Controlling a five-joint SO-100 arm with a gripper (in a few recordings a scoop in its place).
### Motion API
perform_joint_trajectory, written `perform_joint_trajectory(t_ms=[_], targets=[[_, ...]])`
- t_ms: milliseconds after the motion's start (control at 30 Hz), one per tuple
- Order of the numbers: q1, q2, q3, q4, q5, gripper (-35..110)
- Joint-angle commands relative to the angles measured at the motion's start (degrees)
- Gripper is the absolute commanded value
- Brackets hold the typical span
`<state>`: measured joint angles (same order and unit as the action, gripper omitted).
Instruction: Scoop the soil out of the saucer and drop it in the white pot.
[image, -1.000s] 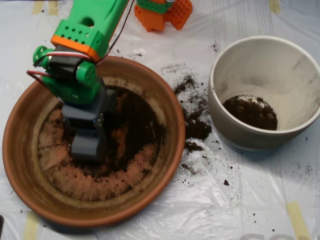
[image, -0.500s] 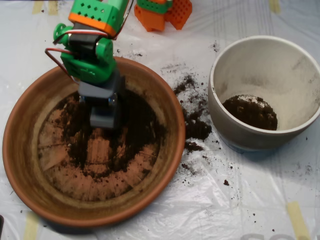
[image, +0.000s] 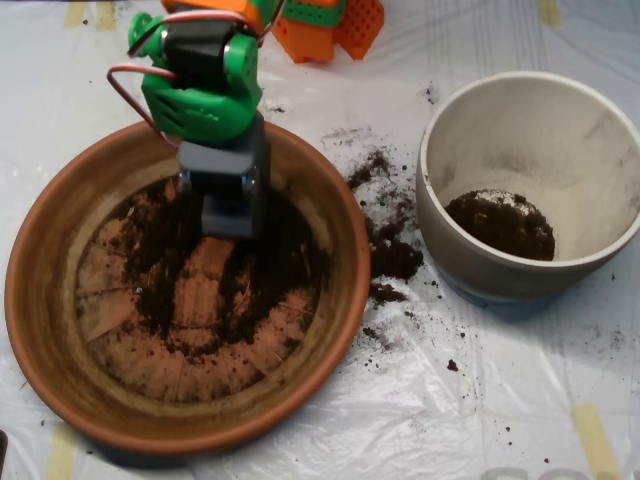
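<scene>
Our fingers (image: 232, 205) are hanging over the saucer (image: 60, 330), soil (image: 270, 250) spread beneath them; we cannot tell their closure. The white pot (image: 450, 250) is waiting well right.

On my feed the saucer (image: 40, 330) is orange-brown terracotta with a paler ring inside its rim, its floor streaked with brown-black soil (image: 270, 255). The tool (image: 232, 205) is plain grey under a bright green arm (image: 200, 90) with orange trim. At right, the white pot (image: 560, 130) is off-white, smudged grey. The desk (image: 480, 420) wears whitish plastic sheeting.
</scene>
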<state>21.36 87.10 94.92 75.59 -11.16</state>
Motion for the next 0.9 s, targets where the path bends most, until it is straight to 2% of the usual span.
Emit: perform_joint_trajectory(t_ms=[0,333,567,867], targets=[[-1.85,10.46,-6.50,2.72,1.05,-1],[-8.53,20.92,-9.14,7.12,2.11,-1],[-17.84,25.05,-16.52,12.57,2.37,-1],[-34.72,15.38,-36.39,20.30,4.92,-1]])
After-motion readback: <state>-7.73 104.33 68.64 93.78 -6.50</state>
